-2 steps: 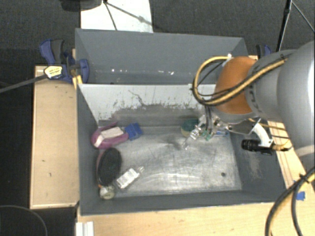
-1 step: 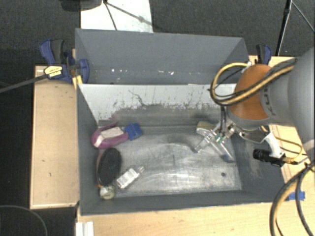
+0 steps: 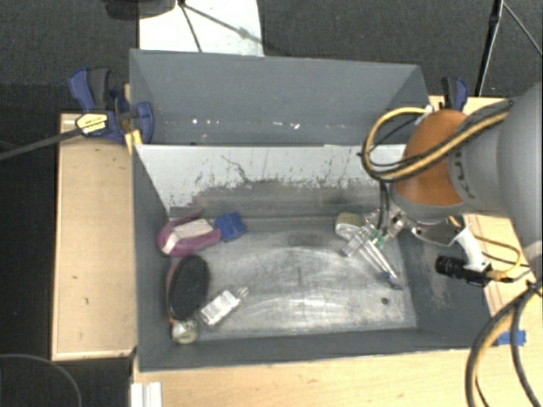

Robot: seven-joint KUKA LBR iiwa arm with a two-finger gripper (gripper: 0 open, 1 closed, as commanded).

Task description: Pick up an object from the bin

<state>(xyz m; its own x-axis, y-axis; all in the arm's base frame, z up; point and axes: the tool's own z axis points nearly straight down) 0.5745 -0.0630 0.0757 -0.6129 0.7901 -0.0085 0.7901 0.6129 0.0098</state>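
My gripper [image 3: 368, 244] hangs low over the right side of the bin floor, close to the right wall, with bare floor under it. The loose things lie well to its left. Nearest is a small clear bottle [image 3: 222, 305] lying on its side near the front left. A blue block [image 3: 230, 225] sits by the back left, touching a purple and pink object [image 3: 187, 235]. A black oval object [image 3: 188, 283] lies just in front of that one, along the left wall.
A small round pale thing [image 3: 184, 332] rests in the front left corner, beside the bottle. The arm with its orange cover and cables reaches in over the bin's right rim. The scratched floor between the gripper and the left-hand objects is bare.
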